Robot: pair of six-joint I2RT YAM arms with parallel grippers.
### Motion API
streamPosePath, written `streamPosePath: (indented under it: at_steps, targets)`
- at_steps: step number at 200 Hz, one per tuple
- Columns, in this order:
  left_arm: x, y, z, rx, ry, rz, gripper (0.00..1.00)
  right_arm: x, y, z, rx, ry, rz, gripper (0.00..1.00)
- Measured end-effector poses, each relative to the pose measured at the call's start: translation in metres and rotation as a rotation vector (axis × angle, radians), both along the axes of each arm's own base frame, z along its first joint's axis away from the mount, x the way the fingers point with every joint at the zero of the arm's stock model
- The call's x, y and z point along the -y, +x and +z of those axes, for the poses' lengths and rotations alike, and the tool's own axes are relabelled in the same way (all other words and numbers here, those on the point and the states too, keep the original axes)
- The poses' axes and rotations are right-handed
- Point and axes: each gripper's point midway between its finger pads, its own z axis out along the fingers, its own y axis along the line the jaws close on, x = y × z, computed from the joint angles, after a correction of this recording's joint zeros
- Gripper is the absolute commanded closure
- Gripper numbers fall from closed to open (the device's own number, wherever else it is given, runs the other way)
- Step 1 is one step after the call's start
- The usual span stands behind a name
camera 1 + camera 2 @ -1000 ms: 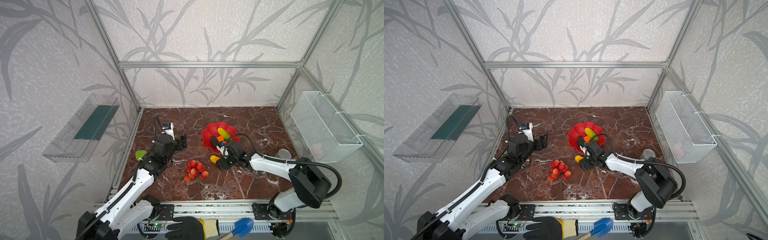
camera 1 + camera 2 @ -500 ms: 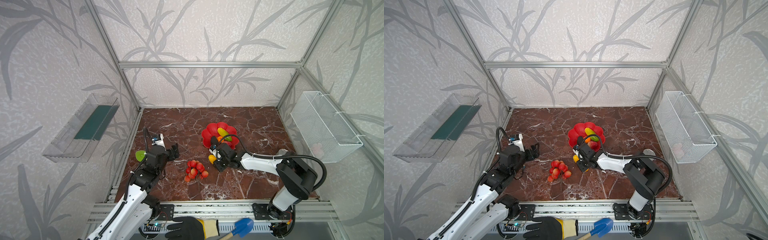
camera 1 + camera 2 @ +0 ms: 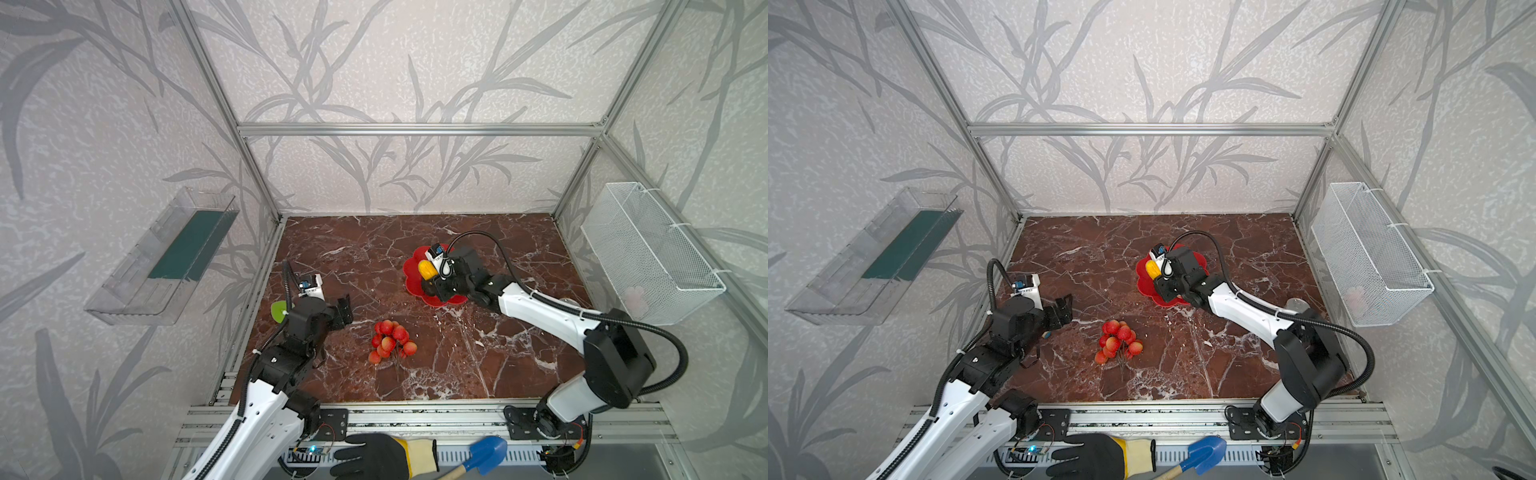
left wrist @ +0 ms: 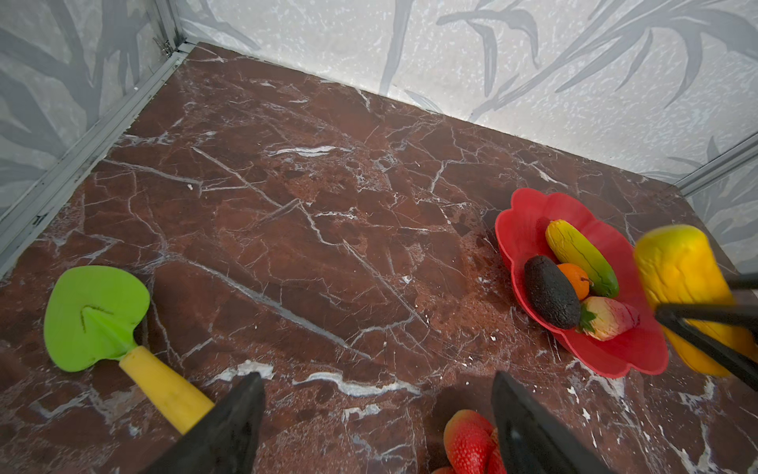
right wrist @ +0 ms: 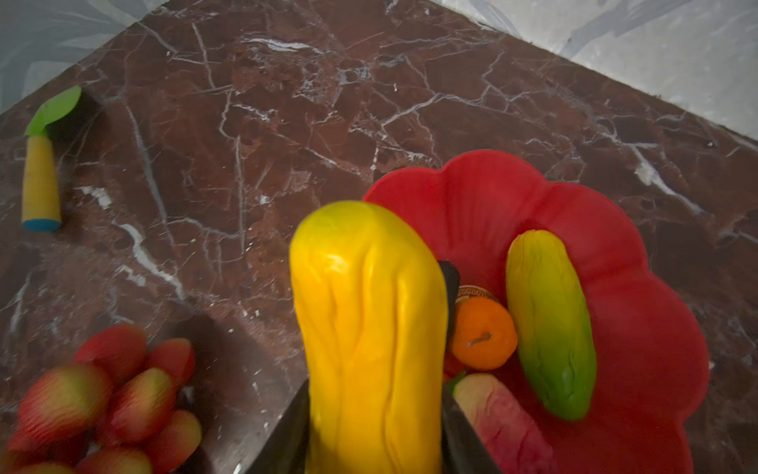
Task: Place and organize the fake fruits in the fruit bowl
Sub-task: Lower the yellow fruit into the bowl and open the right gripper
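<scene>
Right gripper (image 3: 433,279) hangs over the bowl (image 4: 521,221), jaws pinching the yellow oblong (image 5: 369,320) by its sides. Left gripper (image 4: 375,381) sits idle near the berries (image 3: 390,340), jaws spread and empty. The yellow oblong is lifted clear, above the bowl's rim on the side facing the green shovel (image 4: 96,316). The bowl already holds the green oblong (image 5: 549,324), orange (image 5: 482,332), black oval (image 4: 551,291) and peach (image 4: 609,318). Risks, as judged: the skin looks slick and the grip runs lengthwise, so the fruit may slide out along the fingers. Let go here, its free end overhangs the rim, so it could tip over the shallow edge and roll onto the tabletop. Dropped further in, it lands on the orange or black oval and may knock one out or skid the light bowl. The berries lie on the tabletop, well apart from the bowl, and will need room. Long axis runs in line with the fingers, rounded free end past their tips, pointing away from the bowl's centre toward the shovel side. From the right wrist it looks roughly parallel to the green oblong. Tilt cannot be read surely.
</scene>
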Motion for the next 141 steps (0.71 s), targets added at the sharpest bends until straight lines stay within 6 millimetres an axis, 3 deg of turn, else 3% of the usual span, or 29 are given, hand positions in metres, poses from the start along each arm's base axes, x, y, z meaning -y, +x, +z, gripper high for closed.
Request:
streamPosePath:
  at_steps: [23, 68, 102, 141]
  targets:
    - [-0.001, -0.008, 0.008, 0.023, -0.036, 0.001, 0.15, -0.007, 0.015, -0.026, -0.04, -0.034, 0.029, 0.66]
    - [0.006, -0.017, -0.001, -0.03, -0.104, -0.02, 0.19, -0.016, 0.008, -0.059, -0.107, -0.073, 0.108, 0.63]
    - [0.015, -0.019, -0.006, -0.06, -0.183, -0.034, 0.24, -0.015, 0.006, -0.063, -0.109, -0.092, 0.128, 0.37]
    - [0.033, -0.02, -0.021, -0.124, -0.27, -0.084, 0.32, -0.012, 0.007, -0.063, -0.102, -0.107, 0.113, 0.24]
